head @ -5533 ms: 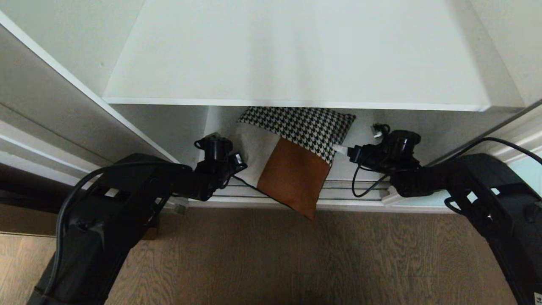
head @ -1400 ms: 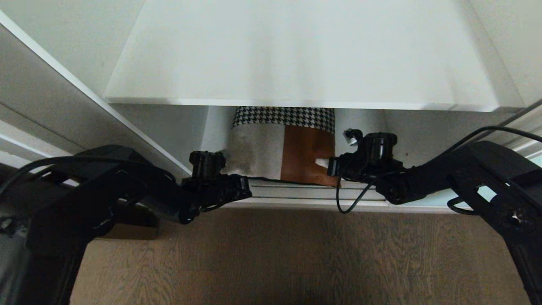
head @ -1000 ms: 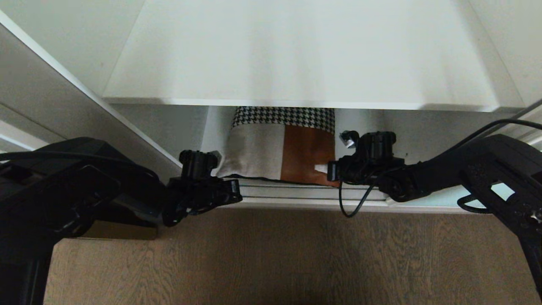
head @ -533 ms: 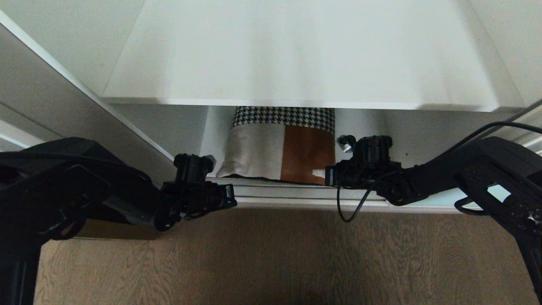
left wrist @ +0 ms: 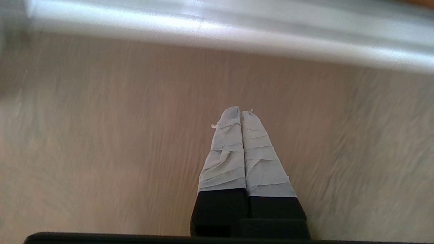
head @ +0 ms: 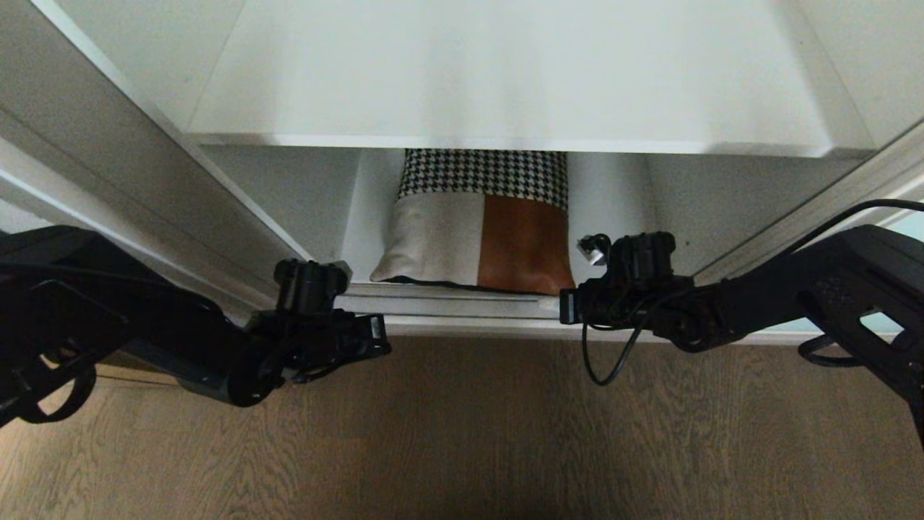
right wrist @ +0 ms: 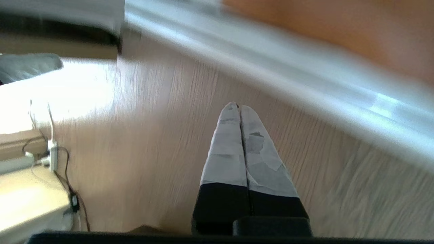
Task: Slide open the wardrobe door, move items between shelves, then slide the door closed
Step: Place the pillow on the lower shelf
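On the bottom white laminate shelf (head: 368, 217), under the upper white board (head: 505, 72), lies the houndstooth, beige and rust-orange pillow. Left gripper (left wrist: 240, 113) and right gripper (right wrist: 237, 106) hang over the brown wood-grain floor (head: 462, 433) outside the wardrobe's silver track (head: 447, 303), fingers pressed together, empty.

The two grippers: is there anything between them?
Head view: between the left gripper and right gripper lie only the silver door track and wood floor; the pillow sits behind.
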